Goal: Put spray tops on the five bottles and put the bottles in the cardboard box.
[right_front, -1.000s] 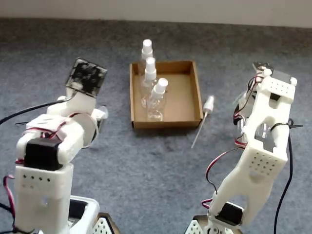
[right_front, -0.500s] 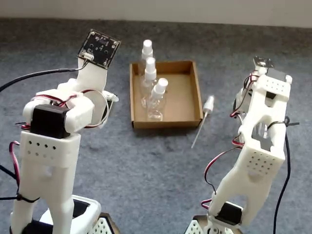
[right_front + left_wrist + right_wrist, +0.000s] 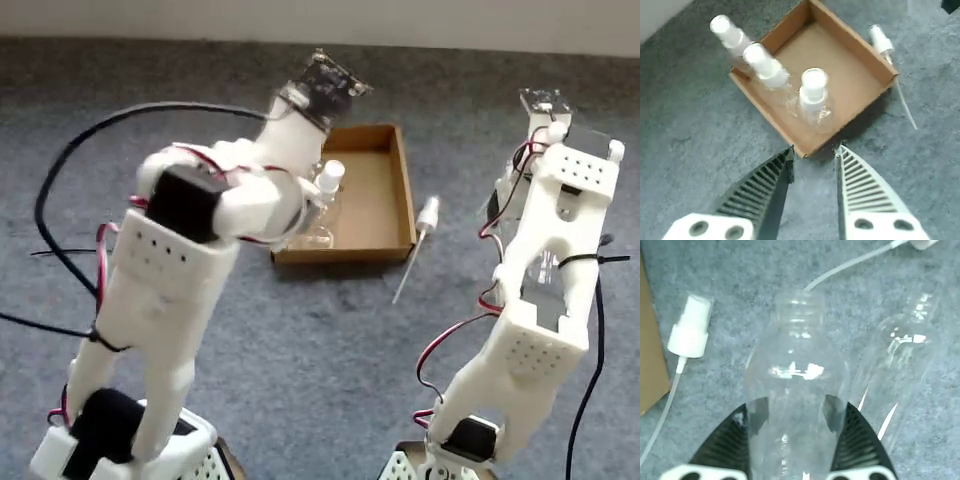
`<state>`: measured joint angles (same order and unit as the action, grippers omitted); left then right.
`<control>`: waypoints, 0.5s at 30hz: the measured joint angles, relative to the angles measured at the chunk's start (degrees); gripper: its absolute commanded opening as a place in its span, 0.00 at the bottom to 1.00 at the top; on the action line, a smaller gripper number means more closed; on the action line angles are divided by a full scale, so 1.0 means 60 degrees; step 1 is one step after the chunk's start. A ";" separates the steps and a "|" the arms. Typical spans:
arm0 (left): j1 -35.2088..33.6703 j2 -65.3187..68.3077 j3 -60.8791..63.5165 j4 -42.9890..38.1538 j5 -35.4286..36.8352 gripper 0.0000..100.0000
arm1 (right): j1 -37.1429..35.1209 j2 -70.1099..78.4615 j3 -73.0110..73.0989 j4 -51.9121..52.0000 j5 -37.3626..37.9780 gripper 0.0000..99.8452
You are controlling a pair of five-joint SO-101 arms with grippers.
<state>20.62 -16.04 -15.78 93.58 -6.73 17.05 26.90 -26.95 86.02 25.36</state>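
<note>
The cardboard box [image 3: 856, 39] holds three upright clear bottles with white spray tops; the nearest bottle [image 3: 813, 95] stands close to the box's front corner. My left gripper [image 3: 814, 150] hangs open above that corner with nothing between its fingers. In the high view the left arm [image 3: 230, 200] reaches over the box [image 3: 405, 190] and hides most of the bottles. My right gripper [image 3: 796, 412] is shut on an uncapped clear bottle [image 3: 797, 375]. A second uncapped bottle [image 3: 900, 360] lies beside it. A loose spray top [image 3: 688, 332] lies on the carpet next to the box [image 3: 428, 213].
Grey carpet covers the table. Another spray top's tube [image 3: 855, 261] runs across the carpet beyond the held bottle. The right arm [image 3: 545, 270] stands tall at the right side. Black cables [image 3: 90, 160] trail on the left.
The left arm rose from the left side of the table and swung right, over the box. The right arm rose a little with its bottle.
</note>
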 measured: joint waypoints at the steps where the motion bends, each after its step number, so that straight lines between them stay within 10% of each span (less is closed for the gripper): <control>1: -0.0396 0.0044 -0.0220 0.0088 0.0073 0.13 | 0.0000 -0.0088 0.0190 -0.0103 0.0029 0.00; 15: -0.4484 -0.1172 -0.0645 0.0908 -0.0630 0.13 | -0.2286 -0.4352 0.4220 -0.0571 -0.0352 0.00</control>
<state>-6.29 -23.08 -19.65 99.03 -10.51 3.34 0.79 -1.63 82.59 23.25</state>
